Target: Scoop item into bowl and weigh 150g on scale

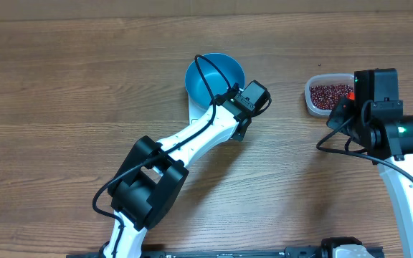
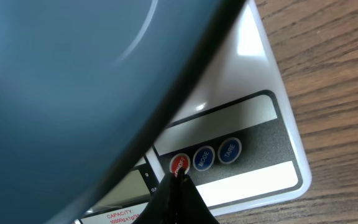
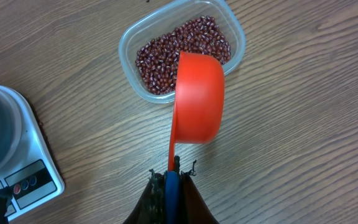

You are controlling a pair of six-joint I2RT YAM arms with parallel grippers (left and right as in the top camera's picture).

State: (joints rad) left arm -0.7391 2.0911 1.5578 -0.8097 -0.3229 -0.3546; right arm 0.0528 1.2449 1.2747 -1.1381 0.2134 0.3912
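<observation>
In the middle of the brown wooden table (image 1: 63,86), the deep, round, light blue bowl (image 1: 215,77) stood on the small flat white rectangular scale (image 2: 257,118), covering most of it. The display panel and three round buttons along the scale's front edge showed from under the bowl's rim. The left gripper (image 2: 179,178) was there, its dark fingers pressed fully together with nothing between them. Its tip was down on the red button (image 2: 179,164), the leftmost of the three.

Further right, well apart from the scale, lay the clear rounded-rectangular plastic tub (image 3: 129,43). It held the small dark red-brown beans (image 3: 166,53) in a loose maroon layer; no beans showed in the bowl. The right gripper (image 3: 171,179) was clamped shut on the thin handle of an orange-red plastic scoop (image 3: 197,96). The scoop's cup was turned on its side with its outer wall toward the wrist camera, and it overlapped the near rim of the tub. Whether it held any beans could not be told.
</observation>
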